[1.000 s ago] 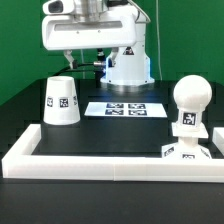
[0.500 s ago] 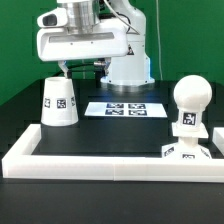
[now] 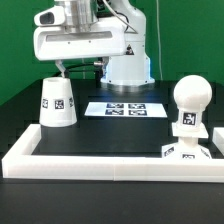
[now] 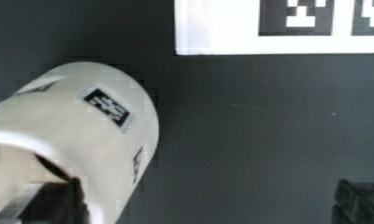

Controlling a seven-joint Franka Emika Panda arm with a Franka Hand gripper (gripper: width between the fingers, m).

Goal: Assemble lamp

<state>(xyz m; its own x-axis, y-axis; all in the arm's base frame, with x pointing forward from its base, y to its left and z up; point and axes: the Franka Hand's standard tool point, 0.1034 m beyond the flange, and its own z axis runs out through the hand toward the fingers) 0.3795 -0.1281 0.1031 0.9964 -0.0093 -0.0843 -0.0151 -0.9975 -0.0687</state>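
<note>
The white cup-shaped shade (image 3: 58, 103) stands wide end down at the exterior view's left, with a tag on its side. In the wrist view the shade (image 4: 77, 140) lies close to one finger (image 4: 51, 200), and the other finger (image 4: 362, 198) is over bare table. My gripper (image 3: 82, 68) hangs open and empty just above and behind the shade, offset toward the exterior view's right. It also shows in the wrist view (image 4: 205, 200). The round bulb (image 3: 190, 97) stands upright on the flat base (image 3: 187, 152) at the right.
The marker board (image 3: 125, 108) lies flat in the middle behind the parts, and also shows in the wrist view (image 4: 282, 25). A long white border rail (image 3: 110, 166) runs along the front and up the left side. The robot's white pedestal (image 3: 128, 68) stands at the back.
The gripper has moved toward the exterior view's left and lowered toward the shade. In the last half second it barely shifted. The shade has moved a little toward the exterior view's left; the bulb and base have not moved.
</note>
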